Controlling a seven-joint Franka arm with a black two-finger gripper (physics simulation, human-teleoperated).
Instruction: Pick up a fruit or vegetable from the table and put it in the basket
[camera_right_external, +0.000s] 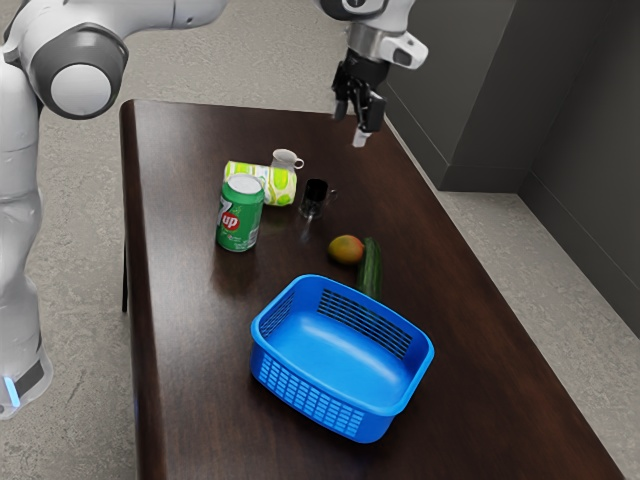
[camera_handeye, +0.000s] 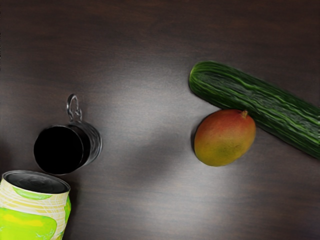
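Observation:
High above the table's far end in the exterior view, my gripper (camera_right_external: 351, 124) stands open, its two fingers apart and nothing between them. The red-and-yellow mango (camera_right_external: 346, 249) lies on the tabletop, close against the dark green cucumber (camera_right_external: 371, 266), whose near end is partly hidden behind the basket. Blue and open-topped, the basket (camera_right_external: 318, 410) holds nothing. From above, the wrist view has the mango (camera_handeye: 225, 137) beside the cucumber (camera_handeye: 260, 105), its stem end by the cucumber's side.
A green 7up can (camera_right_external: 240, 213) stands left of the fruit in the exterior view. Behind it are a lime-patterned can (camera_right_external: 280, 186) and a white mug (camera_right_external: 286, 160). A dark glass mug (camera_right_external: 314, 198) stands between the cans and the mango. The table (camera_right_external: 190, 380) ends near a grey wall.

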